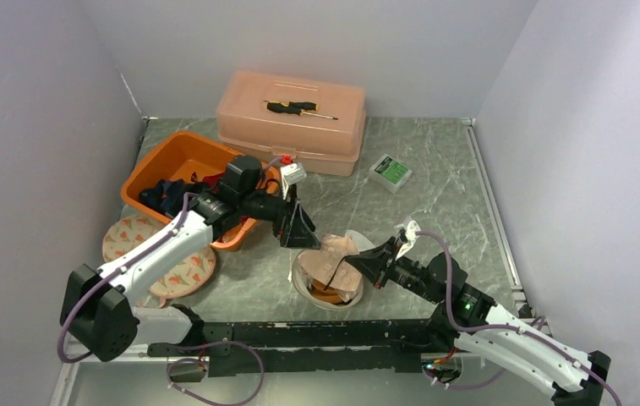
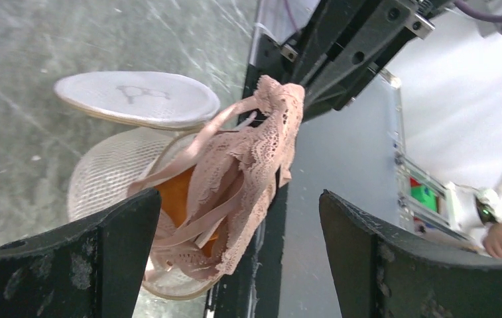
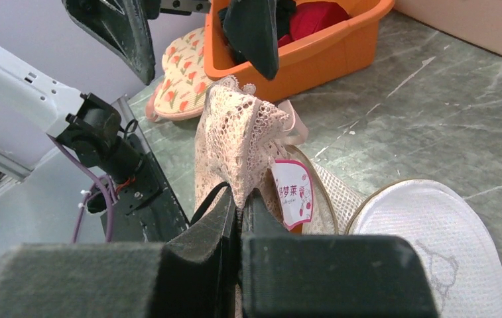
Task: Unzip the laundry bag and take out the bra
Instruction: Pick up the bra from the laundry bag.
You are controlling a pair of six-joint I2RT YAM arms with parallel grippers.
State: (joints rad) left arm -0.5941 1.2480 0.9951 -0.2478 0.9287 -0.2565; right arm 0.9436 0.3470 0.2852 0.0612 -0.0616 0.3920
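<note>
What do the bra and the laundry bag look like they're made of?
The bra: soft pink lace, matte, with openwork pattern and scalloped edge. The laundry bag: fine white mesh, see-through weave, apparently on a stiff domed frame.

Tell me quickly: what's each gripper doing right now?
Left gripper: open, holding nothing.
Right gripper: closed, holding the bra.
</note>
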